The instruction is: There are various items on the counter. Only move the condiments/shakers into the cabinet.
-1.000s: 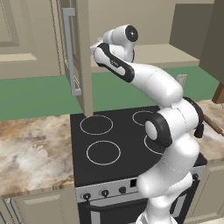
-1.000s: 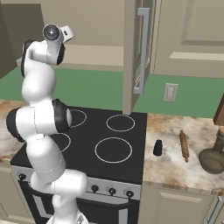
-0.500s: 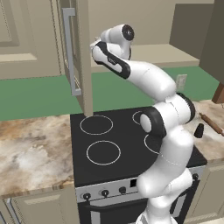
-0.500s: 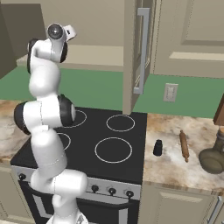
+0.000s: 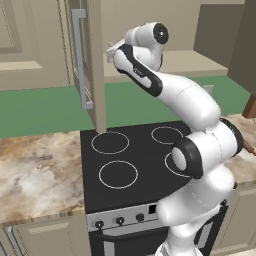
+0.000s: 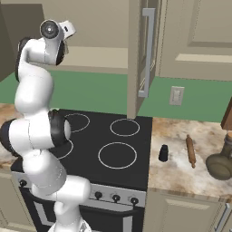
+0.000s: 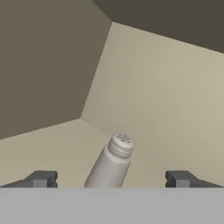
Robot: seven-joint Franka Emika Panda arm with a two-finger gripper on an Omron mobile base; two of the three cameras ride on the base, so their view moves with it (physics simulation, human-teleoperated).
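Note:
In the hand view the small pale grey shaker [image 7: 112, 159] rests on the cabinet's plain beige shelf [image 7: 43, 144], near the inner corner. My gripper [image 7: 111, 179] is open, one fingertip on each side of the shaker's lower body and neither touching it. From the left base view my hand [image 5: 116, 50] reaches up into the cabinet beside its open door [image 5: 92, 65]. On the counter [image 6: 181, 170] right of the stove stand the small black shaker [image 6: 163, 153] and the dark olive jug [image 6: 220, 165].
The wooden rolling pin [image 6: 190, 150] lies between the black shaker and the jug, with the knife block [image 6: 227, 118] at the right edge. The open door with its silver bar handle [image 6: 147, 50] hangs over the black stovetop [image 5: 130, 160].
The jaws have spread wide and let go of the pale grey shaker, which now rests on the shelf. The arm's elbow has shifted a little; the hand stays at the cabinet.

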